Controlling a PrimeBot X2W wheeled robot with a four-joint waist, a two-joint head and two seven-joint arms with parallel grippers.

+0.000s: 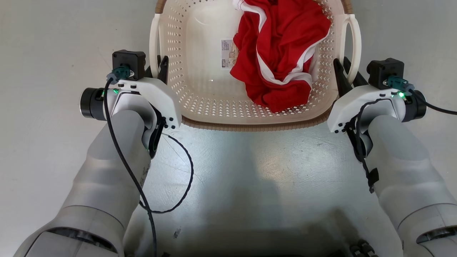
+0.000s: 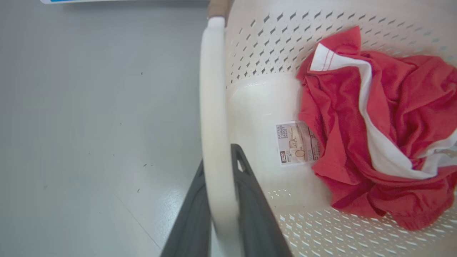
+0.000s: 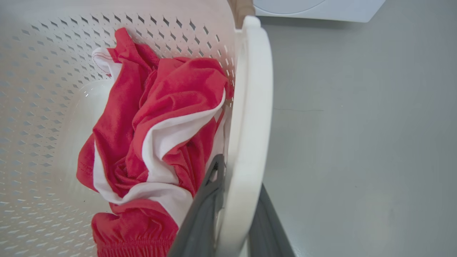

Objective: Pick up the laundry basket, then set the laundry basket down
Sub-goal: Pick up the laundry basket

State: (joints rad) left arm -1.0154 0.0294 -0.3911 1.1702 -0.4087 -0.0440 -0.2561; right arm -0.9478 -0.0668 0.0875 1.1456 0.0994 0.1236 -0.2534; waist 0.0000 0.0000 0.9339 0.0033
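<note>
Laundry basket (image 1: 200,103): perforated cream plastic

Laundry area, probably, with a bare test-room feel. Smooth grey glossy floor (image 1: 53,43), perforated plastic laundry basket (image 1: 214,103) holding a crumpled red-and-white garment (image 1: 282,46). Bottom of a white appliance (image 3: 321,9) with a curved front, washer-like, standing just beyond.

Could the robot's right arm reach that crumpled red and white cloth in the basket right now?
Probably not yet: the right pincer grips a loop handle of the cream-white perforated plastic laundry basket. Once released, the crumpled red-and-white cloth lies uncovered just inside.
</note>
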